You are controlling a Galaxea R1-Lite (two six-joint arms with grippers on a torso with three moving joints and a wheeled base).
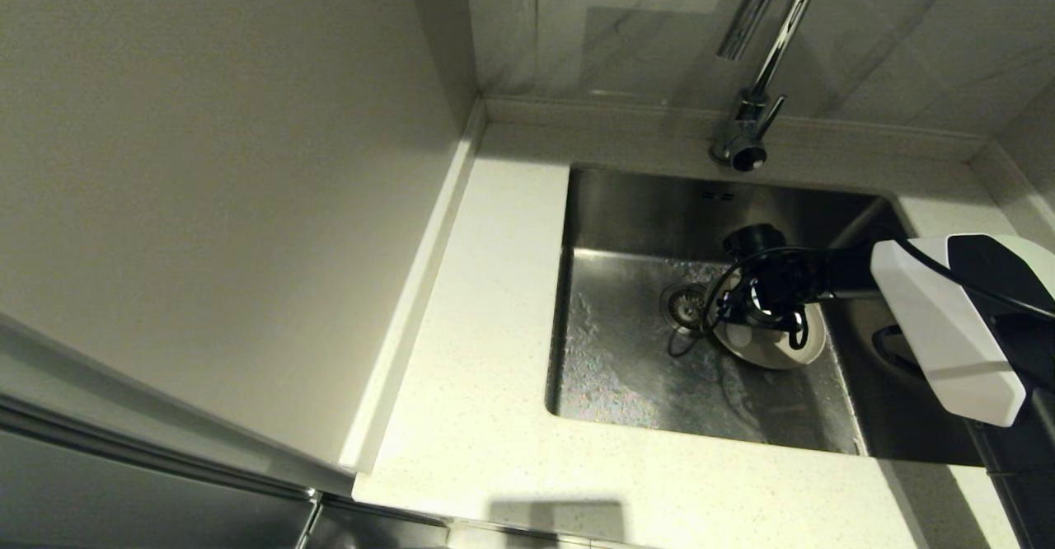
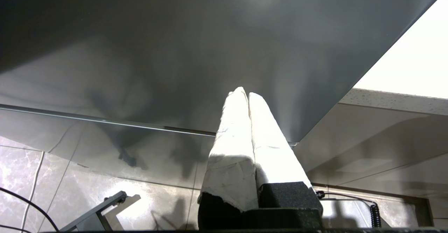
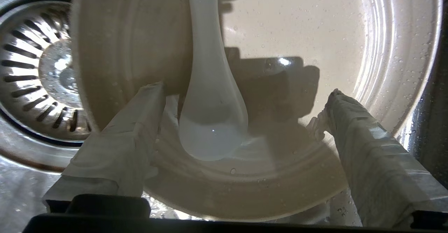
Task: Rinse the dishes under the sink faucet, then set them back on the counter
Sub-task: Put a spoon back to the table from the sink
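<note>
Plate (image 3: 297, 51) with spoon (image 3: 210, 114) lies in the sink (image 1: 626, 368); my right gripper (image 3: 245, 96) hovers wide open, holding nothing; left gripper (image 2: 248, 96) closed, empty.

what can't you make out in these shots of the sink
- Small white round bowl: seen in no view.
- Round cream shallow plate: head view, mostly covered by the open right claw.
- Small white soup spoon: right wrist view, handle end cut off by the edge.
- Tall chrome gooseneck faucet: head view, arch cut off.
- Running water: cannot tell.
</note>
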